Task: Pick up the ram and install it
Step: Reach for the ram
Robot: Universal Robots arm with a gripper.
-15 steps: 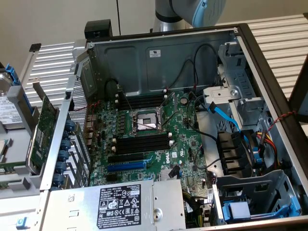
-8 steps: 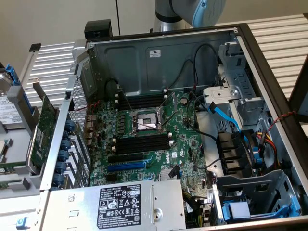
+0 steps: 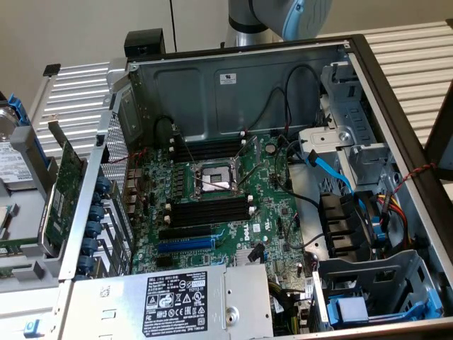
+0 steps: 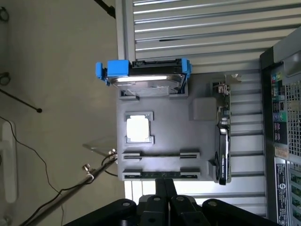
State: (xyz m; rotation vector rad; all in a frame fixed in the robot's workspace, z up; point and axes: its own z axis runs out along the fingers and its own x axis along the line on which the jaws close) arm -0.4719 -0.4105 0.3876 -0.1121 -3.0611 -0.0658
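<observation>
The ram [image 4: 160,175] stands on edge as a thin dark-green strip in a holder on the grey tray [image 4: 164,122], seen in the wrist view. My gripper [image 4: 165,184] hangs above the tray, directly over that strip, with its black fingers [image 4: 160,188] pressed together and nothing between them. In the exterior view only the arm's grey and blue joint [image 3: 283,14] shows, behind the open computer case. The motherboard's black memory slots [image 3: 209,210] lie on both sides of the CPU socket [image 3: 212,177].
The tray also carries a hard drive in a blue caddy [image 4: 146,75], a silver CPU chip [image 4: 138,128] and a green expansion card [image 4: 223,136]. The case wall [image 4: 282,122] stands beside the tray. Cables and a drive cage [image 3: 375,283] fill the case at the exterior view's right.
</observation>
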